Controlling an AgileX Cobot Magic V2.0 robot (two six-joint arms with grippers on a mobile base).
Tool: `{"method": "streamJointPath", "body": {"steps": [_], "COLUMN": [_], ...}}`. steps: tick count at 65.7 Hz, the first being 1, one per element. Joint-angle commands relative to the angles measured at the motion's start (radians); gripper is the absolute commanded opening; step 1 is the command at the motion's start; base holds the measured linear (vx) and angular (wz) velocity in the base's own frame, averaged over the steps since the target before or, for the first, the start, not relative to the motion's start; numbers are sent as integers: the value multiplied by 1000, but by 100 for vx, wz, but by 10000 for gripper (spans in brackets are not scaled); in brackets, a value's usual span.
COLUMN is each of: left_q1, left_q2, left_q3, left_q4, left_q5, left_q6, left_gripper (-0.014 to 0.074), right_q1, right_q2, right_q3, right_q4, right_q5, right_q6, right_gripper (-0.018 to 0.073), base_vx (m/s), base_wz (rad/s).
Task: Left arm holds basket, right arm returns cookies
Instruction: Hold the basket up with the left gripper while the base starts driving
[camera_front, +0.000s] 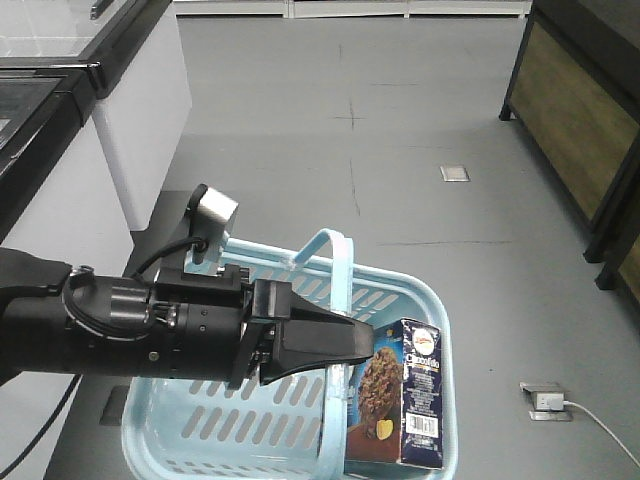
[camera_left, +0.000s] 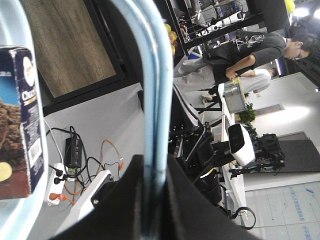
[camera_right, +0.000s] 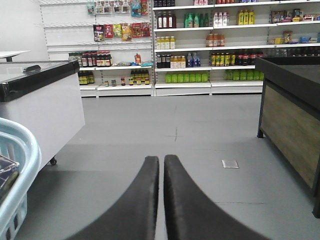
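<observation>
Black left arm (camera_front: 150, 325) is stretched level over the basket (camera_front: 432, 300), left gripper (camera_front: 362, 345) clamped on its handle (camera_front: 340, 262); cookies (camera_front: 405, 395) are stood upright inside, just beside it. Right gripper (camera_right: 161, 162) is pinched together on nothing.

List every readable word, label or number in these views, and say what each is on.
"Cho…": start of the white lettering on the cookies box, partly legible, rest too small and blurred.
Barcode label digits: too small to read.
Labels on the shelf bottles: too small to read.
Nothing else is legible.
</observation>
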Motion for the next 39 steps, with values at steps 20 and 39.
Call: {"method": "streamJointPath", "body": {"steps": [20, 39], "left_q1": [-6, -6], "left_q2": [-32, -32], "left_q3": [-36, -36], "left_q4": [-119, -119], "left_q5": [42, 42], "left_q6": [22, 22], "left_gripper": [-3, -3], "right_q1": [-1, -1], "right_q2": [-13, -13], "right_q3": [18, 18], "right_q4": [-8, -8], "right_q5": [-70, -70], "right_q6": [-4, -4], "right_gripper": [-11, -11], "base_vx": [0, 0], "base_wz": [0, 0]}}
